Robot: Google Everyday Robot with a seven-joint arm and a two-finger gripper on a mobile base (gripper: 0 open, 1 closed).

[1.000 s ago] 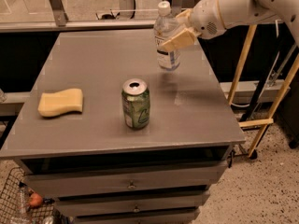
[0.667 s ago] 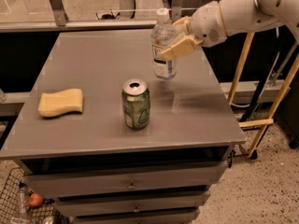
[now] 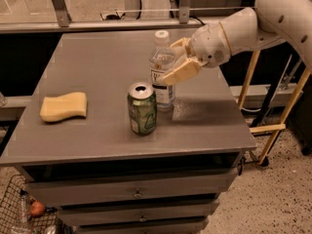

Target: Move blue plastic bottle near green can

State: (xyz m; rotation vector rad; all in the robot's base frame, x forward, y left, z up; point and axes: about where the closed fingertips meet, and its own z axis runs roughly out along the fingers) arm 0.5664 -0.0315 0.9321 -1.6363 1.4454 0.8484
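Clasping clear, white-capped bottle point(image 3: 164, 93): gripper point(image 3: 169, 62)

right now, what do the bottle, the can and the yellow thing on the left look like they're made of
The blue plastic bottle: clear glossy plastic, see-through above a paper-looking label. The green can: likely metal, shiny silver top, painted green side. The sponge: probably soft foam, matte and uneven. The gripper is closed on the bottle, behind the can.

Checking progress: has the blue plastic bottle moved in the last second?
Yes. Held in the gripper, the blue plastic bottle has come from the table's far side toward the green can, now just behind it.
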